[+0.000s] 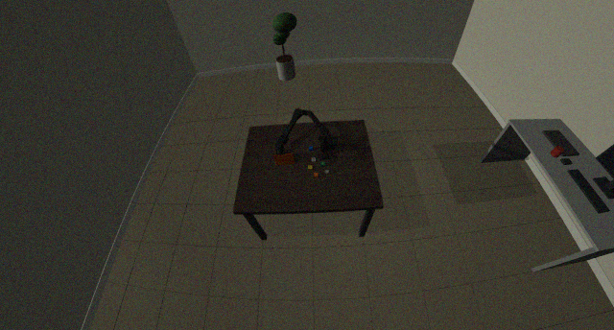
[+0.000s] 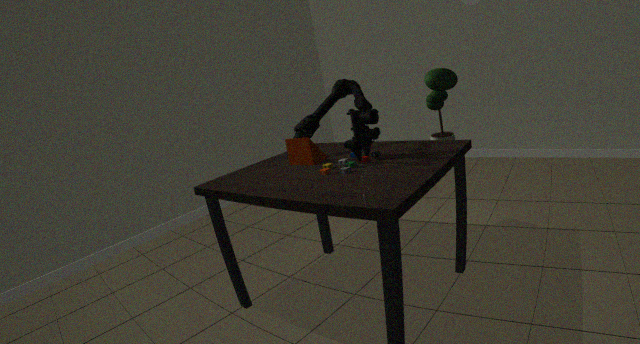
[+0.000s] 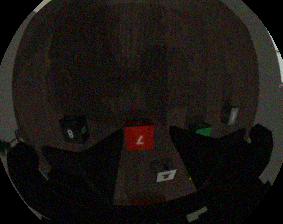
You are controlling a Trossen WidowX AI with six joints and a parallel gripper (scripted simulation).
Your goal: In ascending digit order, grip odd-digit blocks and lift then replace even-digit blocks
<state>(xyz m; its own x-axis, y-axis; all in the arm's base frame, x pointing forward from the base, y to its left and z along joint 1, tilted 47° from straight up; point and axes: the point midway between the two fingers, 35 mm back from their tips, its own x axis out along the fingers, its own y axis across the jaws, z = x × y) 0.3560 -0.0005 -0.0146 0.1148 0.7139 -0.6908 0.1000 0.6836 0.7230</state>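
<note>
Gripper: mine, pointing straight down at the table so that the fingers come either side of one block; roughly half-way closed, holding nothing that I can make out

White block: nearest to me, lying in the gap between my fingers; left alone because only one block may be touched at a time

Red block: the task's thing for this step, flat on the table, centred between my fingers; a thin strip of dark table seems to show on each side, so I judge the pads have not met it; its pale digit reads 7

Step in hand: closing on the red block, in my judgement; no lift follows, since its digit is odd

Risk: the white block is near enough that a skewed close could nudge it out of turn

Green block: beyond my right finger, apart from the red one

Dark block: beyond my left finger, black, its digit reads 8

Table: dark brown, carrying all the small blocks in a loose cluster near my base

Orange base: where my arm is mounted, set at the table's far side so the cluster is within reach

Potted plant: on the floor behind the table, no part of the task
</note>
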